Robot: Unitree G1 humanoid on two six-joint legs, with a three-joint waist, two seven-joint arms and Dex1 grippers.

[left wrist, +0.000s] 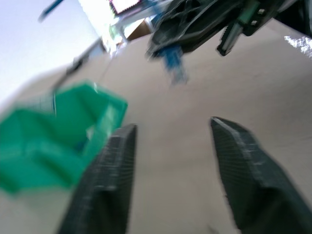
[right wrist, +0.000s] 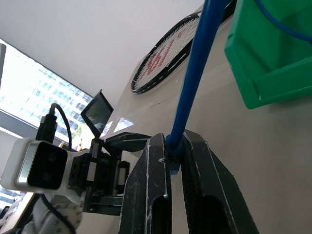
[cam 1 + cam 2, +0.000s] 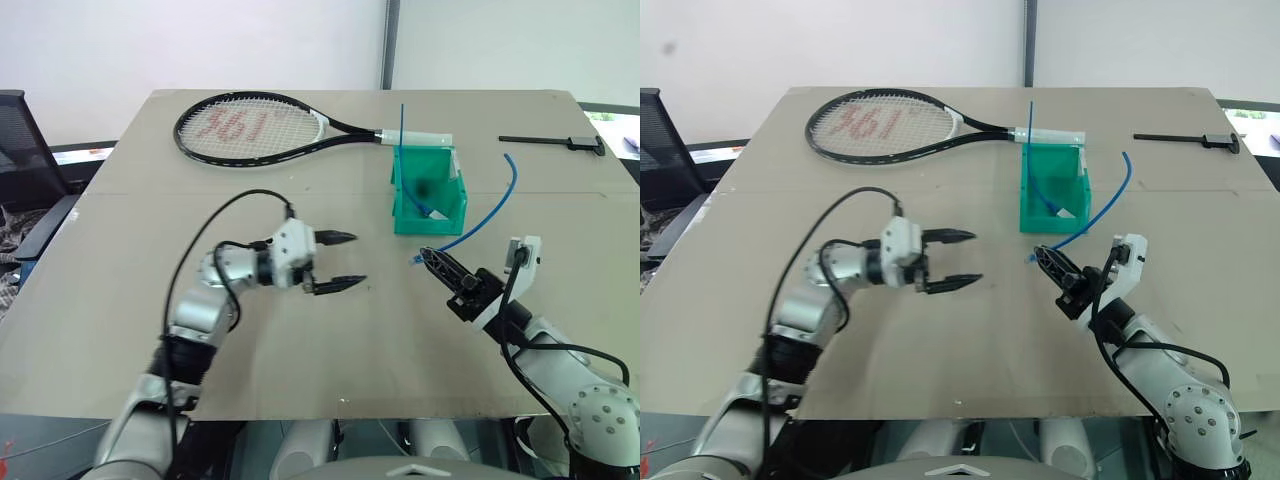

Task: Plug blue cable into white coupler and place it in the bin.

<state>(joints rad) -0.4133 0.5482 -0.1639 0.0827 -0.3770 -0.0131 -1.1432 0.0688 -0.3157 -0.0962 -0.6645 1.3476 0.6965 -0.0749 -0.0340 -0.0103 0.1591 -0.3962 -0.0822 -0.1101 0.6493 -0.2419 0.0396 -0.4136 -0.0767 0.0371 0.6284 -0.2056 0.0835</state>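
Right gripper [image 3: 428, 256] jaws clamp the blue cable [image 3: 497, 211]; left gripper [image 3: 341, 261] jaws gape empty, so the loose cord could snag the bin [image 3: 405, 195].

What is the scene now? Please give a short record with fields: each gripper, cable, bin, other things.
left gripper: open, empty, above the table
right gripper: shut on the blue cable near its end
blue cable: rises from the right gripper and curves up beside the bin
bin: green, upright on the table, a small white piece inside
white coupler: cannot tell where it is
other things: tennis racket behind the bin; black tool at the far right
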